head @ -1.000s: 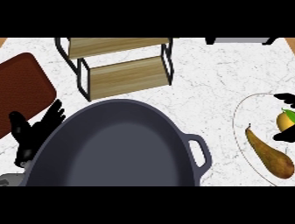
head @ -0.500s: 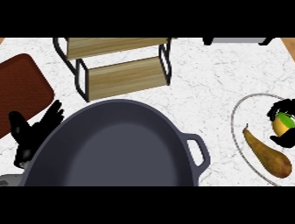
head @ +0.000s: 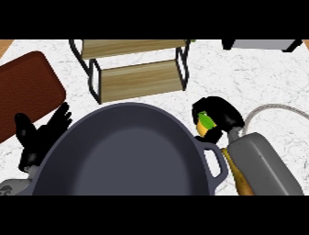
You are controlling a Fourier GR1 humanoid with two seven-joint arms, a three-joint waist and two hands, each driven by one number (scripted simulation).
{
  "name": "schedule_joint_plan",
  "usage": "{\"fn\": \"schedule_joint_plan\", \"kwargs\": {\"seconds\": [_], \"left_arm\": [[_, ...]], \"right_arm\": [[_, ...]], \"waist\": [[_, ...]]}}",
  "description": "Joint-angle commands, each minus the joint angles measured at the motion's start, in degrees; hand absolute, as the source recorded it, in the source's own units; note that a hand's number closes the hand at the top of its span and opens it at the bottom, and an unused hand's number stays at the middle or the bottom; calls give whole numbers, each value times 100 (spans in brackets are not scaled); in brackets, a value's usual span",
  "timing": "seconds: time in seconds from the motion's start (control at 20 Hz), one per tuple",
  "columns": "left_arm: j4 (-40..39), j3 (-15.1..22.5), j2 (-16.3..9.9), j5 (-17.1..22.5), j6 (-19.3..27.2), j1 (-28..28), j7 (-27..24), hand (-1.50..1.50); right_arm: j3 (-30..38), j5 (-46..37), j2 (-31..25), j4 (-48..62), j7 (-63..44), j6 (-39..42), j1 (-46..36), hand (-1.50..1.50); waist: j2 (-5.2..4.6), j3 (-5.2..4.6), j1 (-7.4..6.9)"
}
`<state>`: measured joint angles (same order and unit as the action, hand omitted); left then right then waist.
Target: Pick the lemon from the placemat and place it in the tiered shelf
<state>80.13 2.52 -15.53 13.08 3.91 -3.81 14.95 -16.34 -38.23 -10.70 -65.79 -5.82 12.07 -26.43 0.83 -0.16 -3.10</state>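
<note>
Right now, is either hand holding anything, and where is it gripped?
The right hand holds the yellow-green lemon, fingers curled round its top. The open left hand holds nothing.

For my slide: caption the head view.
Right hand carries the lemon past the pan toward the tiered shelf.

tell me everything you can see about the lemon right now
The lemon shows only as a small yellow-green patch, smooth-skinned, mostly hidden by the right hand, whose black fingers curl round it. It is held above the white marble counter, just right of the big dark pan and below the wooden tiered shelf. Its full shape cannot be seen.
</note>
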Motion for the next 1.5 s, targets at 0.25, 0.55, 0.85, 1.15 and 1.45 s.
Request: {"fn": "schedule_joint_plan", "kwargs": {"seconds": [0.25,0.55,0.85,1.15,1.45], "left_arm": [[-270,116,9,8,-43,2,270,0],[-187,-113,-314,265,-100,268,47,0],[-56,108,-171,202,85,293,90,0],[-222,35,-147,164,-9,245,-16,0],[-326,-75,-142,209,-116,152,11,0]], "right_arm": [[-1769,368,1044,-1798,-2418,-1217,-1023,150],[-1904,182,1042,-2785,-4393,-1268,-2273,150],[-1511,422,1045,-3054,-6223,-952,-3922,150],[-550,690,1057,-1969,-6605,-1114,-5366,150],[158,565,1066,-838,-6158,-1348,-6185,150]], "waist": [[25,3,88],[51,-12,222],[-3,-3,253],[-71,-3,217],[-98,-2,202]]}}
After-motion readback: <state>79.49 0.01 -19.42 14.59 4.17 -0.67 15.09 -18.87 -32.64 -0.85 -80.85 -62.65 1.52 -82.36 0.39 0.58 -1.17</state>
